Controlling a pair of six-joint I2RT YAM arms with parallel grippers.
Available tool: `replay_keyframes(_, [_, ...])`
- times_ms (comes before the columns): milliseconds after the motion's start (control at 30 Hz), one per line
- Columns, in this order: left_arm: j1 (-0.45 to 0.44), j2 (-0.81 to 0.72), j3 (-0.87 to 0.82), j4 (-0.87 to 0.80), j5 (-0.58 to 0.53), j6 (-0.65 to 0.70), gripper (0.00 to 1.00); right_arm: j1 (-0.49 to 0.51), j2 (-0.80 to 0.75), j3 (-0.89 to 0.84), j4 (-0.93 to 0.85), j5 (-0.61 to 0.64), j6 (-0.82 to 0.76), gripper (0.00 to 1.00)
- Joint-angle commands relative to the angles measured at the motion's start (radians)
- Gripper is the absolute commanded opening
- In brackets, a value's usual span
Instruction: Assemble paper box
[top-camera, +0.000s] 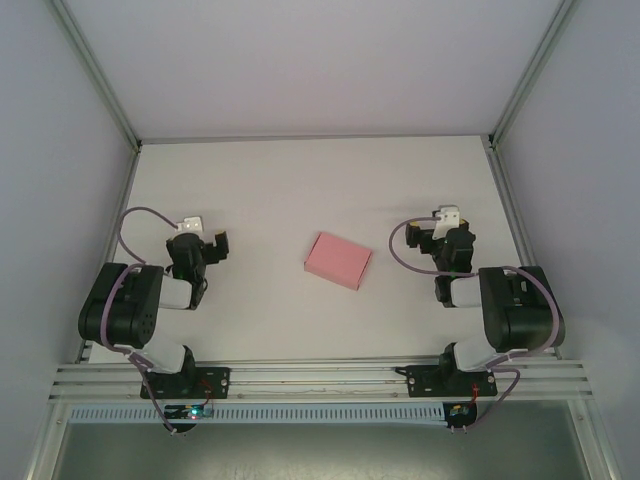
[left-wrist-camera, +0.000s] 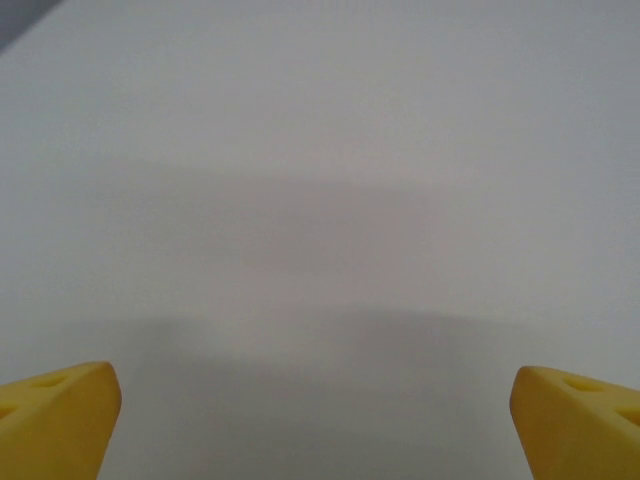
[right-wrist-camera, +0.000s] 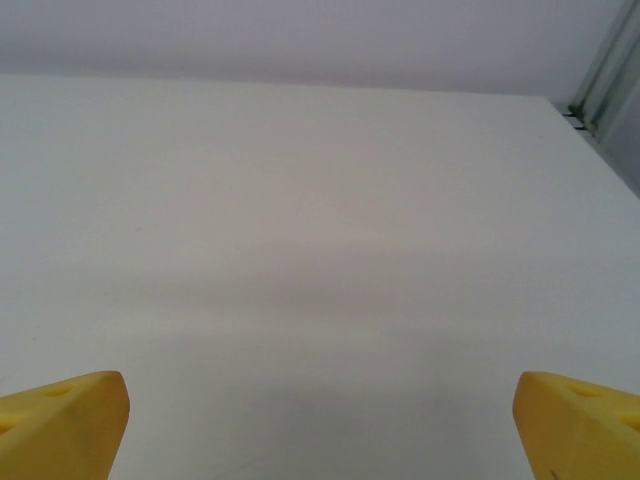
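Looking at the top view, Ana asks: "Where does the box (top-camera: 337, 260) lie?"

Ben: "It lies flat on the white surface (top-camera: 300, 180), near the middle, about halfway between the left edge and the right edge. It is pink, shallow and rectangular. It is turned a little, so its sides are not parallel to the near edge."

Ana: "Is any arm touching it?"

Ben: "No. It lies between the two arms and well apart from both. The left arm (top-camera: 150, 300) is folded near the left edge, the right arm (top-camera: 505, 305) near the right edge."

Ana: "How does the left pincer (left-wrist-camera: 320, 420) stand?"

Ben: "Its wrist view shows two yellow fingers (left-wrist-camera: 55, 415), one in each bottom corner, far from each other. So it is spread wide and has hold of nothing; between the fingers there is bare surface."

Ana: "And the right pincer (right-wrist-camera: 320, 425)?"

Ben: "The same. Its yellow fingers are also far apart in the bottom corners, with bare surface between them, and it grips nothing. Beyond it I see the far edge of the surface and the grey wall (right-wrist-camera: 300, 35) behind."
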Motion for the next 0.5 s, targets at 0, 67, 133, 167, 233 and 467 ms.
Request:
replay_keyframes(0, [0.003, -0.022, 0.056, -0.025, -0.014, 0.021, 1.00, 0.004, -0.017, 0.026, 0.006, 0.028, 0.029, 0.98])
replay_keyframes(67, [0.001, 0.002, 0.039, 0.053, -0.020, 0.027, 1.00, 0.003, -0.003, 0.014, 0.055, 0.030, 0.034, 0.98])
replay_keyframes(133, [0.001, -0.019, 0.050, -0.007, -0.017, 0.022, 1.00, 0.004, -0.008, 0.016, 0.046, 0.027, 0.032, 0.98])
replay_keyframes(167, [0.001, -0.011, 0.047, 0.015, -0.016, 0.025, 1.00, 0.004, -0.010, 0.017, 0.033, 0.027, 0.030, 0.98])
replay_keyframes(233, [0.001, -0.014, 0.047, 0.005, -0.016, 0.025, 1.00, 0.004, -0.011, 0.019, 0.031, 0.026, 0.029, 0.98])
replay_keyframes(467, [0.001, -0.015, 0.048, 0.005, -0.016, 0.025, 1.00, 0.004, -0.010, 0.020, 0.030, 0.025, 0.028, 0.98])
